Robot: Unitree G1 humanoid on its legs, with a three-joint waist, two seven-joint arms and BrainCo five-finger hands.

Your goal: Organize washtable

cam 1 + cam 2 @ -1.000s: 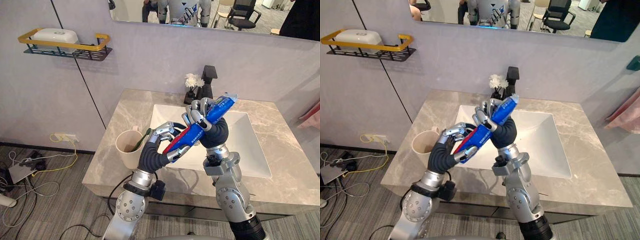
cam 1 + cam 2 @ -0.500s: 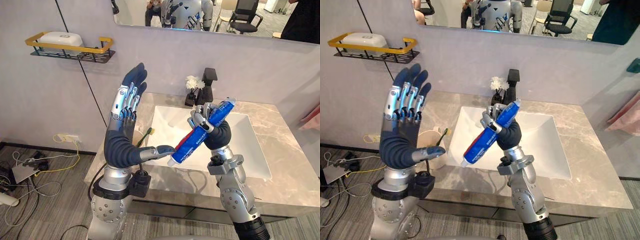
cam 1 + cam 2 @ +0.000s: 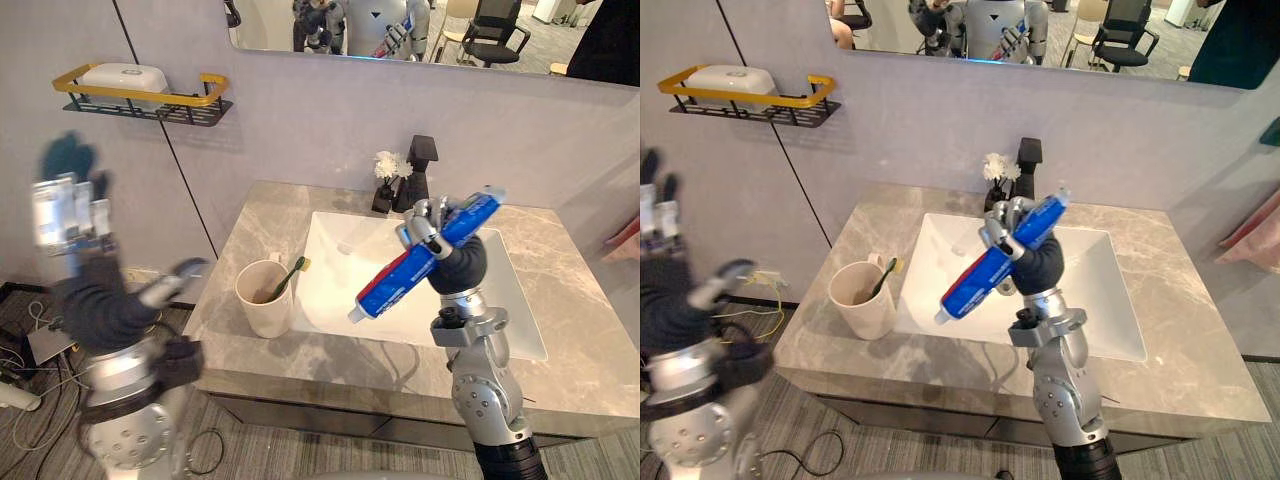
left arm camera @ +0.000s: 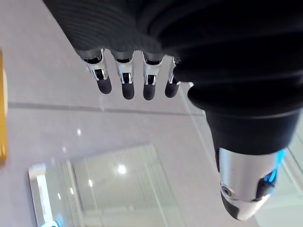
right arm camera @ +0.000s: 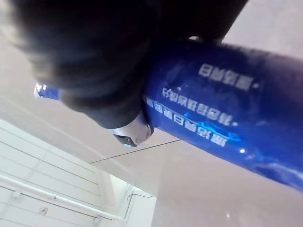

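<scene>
**A:** Where is the toothpaste?

**B:** It's a blue tube (image 3: 395, 282), held in the air above the basin (image 3: 330, 240). It slants, with the cap end low and pointing toward the cup and the flat end high. The right hand (image 3: 452, 256) grips its upper half, with fingers and thumb curled tightly round it.

**A:** What should happen next?

**B:** My guess is that it goes in the cup (image 3: 263, 300). The cup stands on the counter (image 3: 250, 215) just left of the basin, with a toothbrush (image 3: 290, 273) leaning in it. The hand should carry the cap end over the rim and tip the tube steeper. Then it can lower the tube beside the brush without knocking the cup.

**A:** And the other hand?

**B:** The left hand (image 3: 65, 215) is raised well off to the left. Its fingers are straight and spread, and it holds nothing.
</scene>
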